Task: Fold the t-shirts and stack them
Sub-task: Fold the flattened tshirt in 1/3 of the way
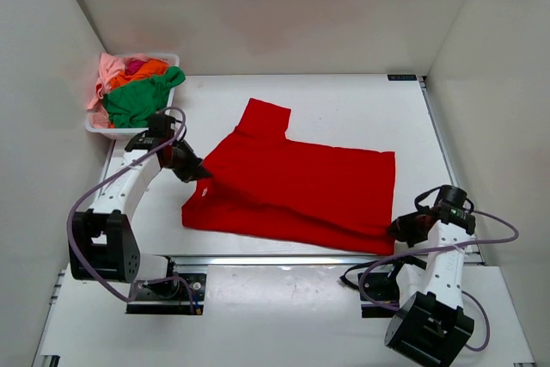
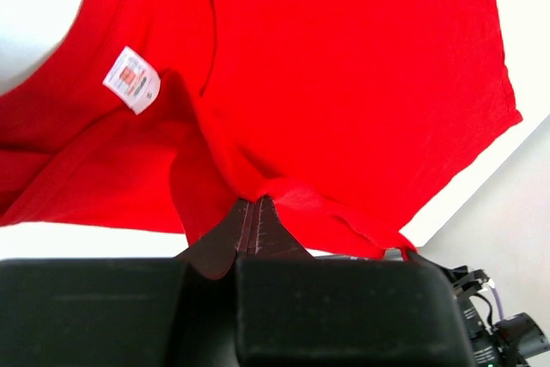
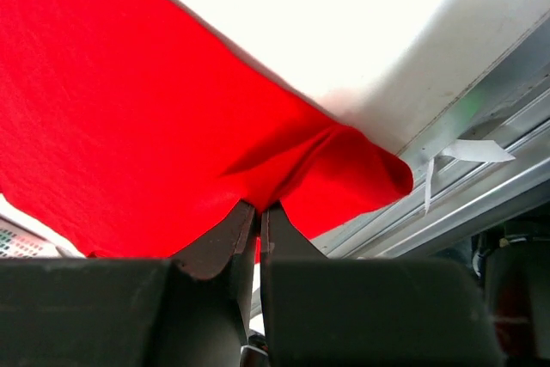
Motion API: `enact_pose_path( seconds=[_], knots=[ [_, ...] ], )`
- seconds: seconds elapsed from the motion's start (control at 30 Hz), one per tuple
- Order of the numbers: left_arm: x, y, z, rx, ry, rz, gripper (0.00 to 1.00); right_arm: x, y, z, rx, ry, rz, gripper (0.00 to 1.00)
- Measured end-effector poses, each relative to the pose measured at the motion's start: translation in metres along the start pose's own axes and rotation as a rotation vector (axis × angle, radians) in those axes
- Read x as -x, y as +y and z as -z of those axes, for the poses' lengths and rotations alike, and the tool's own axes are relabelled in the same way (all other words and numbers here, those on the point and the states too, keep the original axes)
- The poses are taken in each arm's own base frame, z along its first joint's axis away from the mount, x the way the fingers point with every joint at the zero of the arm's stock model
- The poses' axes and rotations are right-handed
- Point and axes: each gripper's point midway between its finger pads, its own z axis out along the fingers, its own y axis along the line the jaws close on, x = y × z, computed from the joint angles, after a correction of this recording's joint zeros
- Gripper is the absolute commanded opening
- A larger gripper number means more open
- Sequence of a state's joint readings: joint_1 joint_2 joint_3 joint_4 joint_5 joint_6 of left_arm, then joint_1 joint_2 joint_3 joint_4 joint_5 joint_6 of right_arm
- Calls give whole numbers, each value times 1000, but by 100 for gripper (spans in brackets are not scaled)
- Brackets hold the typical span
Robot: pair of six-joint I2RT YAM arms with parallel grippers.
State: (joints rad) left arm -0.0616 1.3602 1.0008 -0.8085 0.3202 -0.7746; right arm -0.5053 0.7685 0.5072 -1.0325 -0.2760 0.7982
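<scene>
A bright red t-shirt point(image 1: 292, 186) lies spread almost flat in the middle of a white table point(image 1: 344, 100), seen from above. One short sleeve point(image 1: 265, 116) points toward the far side.

The left gripper point(image 1: 199, 174) sits at the shirt's left edge. In the left wrist view its jaws are pressed together on a raised pinch of red cloth, and the fabric rises into a small ridge at the fingertips point(image 2: 245, 217). A small white neck label point(image 2: 131, 80) shows on the cloth to the left of that pinch.

The right gripper point(image 1: 398, 229) is at the shirt's near right corner, close to the metal rail point(image 3: 481, 186) along the table's near edge. In the right wrist view its jaws are also closed, nipping a fold of the red cloth just where the corner curls over.

At the far left corner of the table stands a white plastic basket point(image 1: 96, 125). It holds more crumpled shirts: a green one point(image 1: 137, 100) on top, an orange one point(image 1: 148, 69) behind it, a pink one point(image 1: 105, 75) hanging over the left rim, and a bit of a magenta one point(image 1: 136, 64) at the back.
</scene>
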Motion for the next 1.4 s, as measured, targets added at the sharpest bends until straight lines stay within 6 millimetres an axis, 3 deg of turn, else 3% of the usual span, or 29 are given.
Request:
enact_pose_path(
  seconds=[0.23, 0.33, 0.4, 0.5, 0.6, 0.67, 0.87, 0.97, 1.03, 1.13, 1.23, 1.4],
  knots=[
    [18, -11, -6, 8, -13, 2, 0, -2, 7, -11, 44, 12, -28, 5],
    [27, -14, -11, 18, -18, 11, 0, 0, 16, -14, 78, 13, -33, 13],
    [34, -15, -15, 27, -18, 23, 21, 2, 22, -15, 106, 8, -31, 31],
    [45, -19, -24, 38, -19, 40, 33, 9, 34, -15, 154, -19, -39, 47],
    [61, -27, -34, 42, -35, 46, 49, 18, 44, -11, 208, -66, -40, 49],
    [70, -33, -38, 36, -46, 46, 54, 26, 49, -7, 238, -100, -48, 47],
    [85, -37, -32, 29, -84, 40, 52, 33, 46, 0, 199, -126, -22, 47],
    [71, -18, -26, 65, -74, 38, 51, 35, 45, 7, 140, -128, 48, 49],
    [48, 6, -19, 124, -49, 31, 52, 33, 44, 10, 96, -130, 124, 56],
    [13, 37, -8, 209, -3, 0, 53, 29, 38, 14, 23, -127, 234, 58],
    [-16, 66, 3, 288, 41, -21, 56, 27, 26, 15, -39, -123, 296, 59],
    [-48, 110, 12, 404, 75, -40, 61, 16, 3, 17, -137, -89, 402, 56]
  ],
)
